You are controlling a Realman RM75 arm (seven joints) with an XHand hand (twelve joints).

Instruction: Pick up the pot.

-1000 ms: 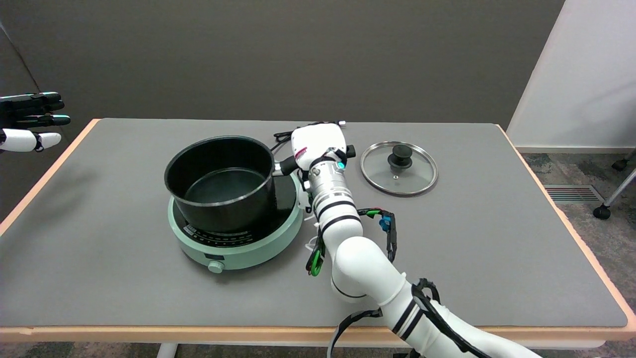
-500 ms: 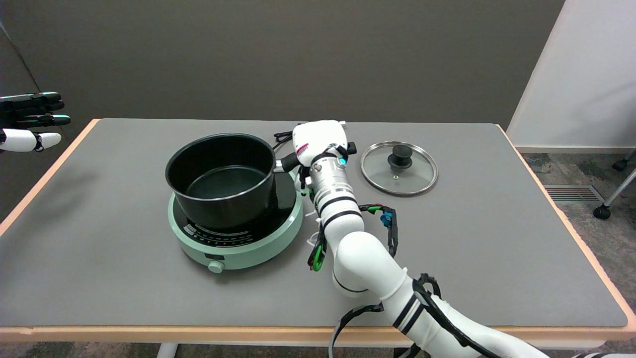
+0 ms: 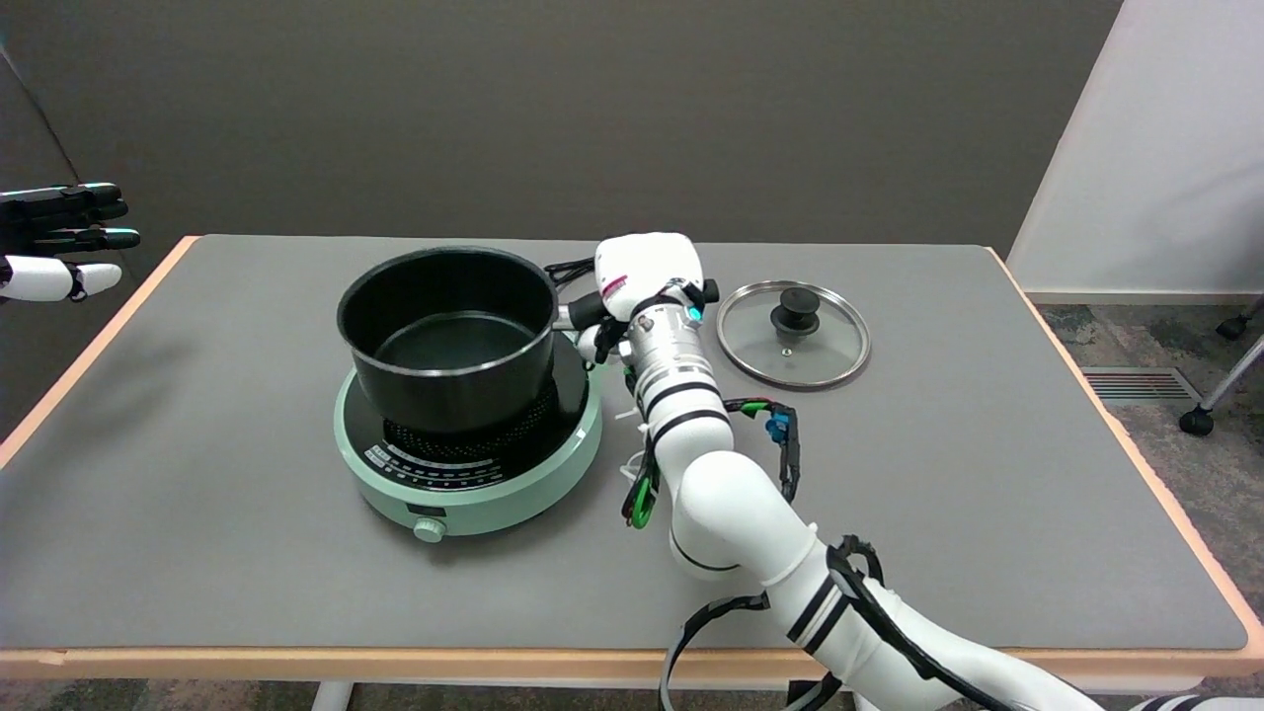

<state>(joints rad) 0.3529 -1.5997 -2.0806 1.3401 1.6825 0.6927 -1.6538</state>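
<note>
An empty black pot (image 3: 449, 331) is held clear above the green induction cooker (image 3: 469, 464). The right hand (image 3: 642, 281) grips its side handle (image 3: 581, 312), fingers wrapped closed around it, back upward.

Grey table (image 3: 247, 553) with orange edge, mint green cooker (image 3: 474, 484), glass lid (image 3: 793, 334)

A grey-topped desk (image 3: 247, 583) with a pale wooden edge stands before a dark grey-brown wall (image 3: 553, 109). To the right rises a white partition (image 3: 1165, 158). Beneath it lies mottled grey carpet (image 3: 1215, 474) with a floor vent (image 3: 1136, 383) and a castor wheel (image 3: 1197, 423).
</note>
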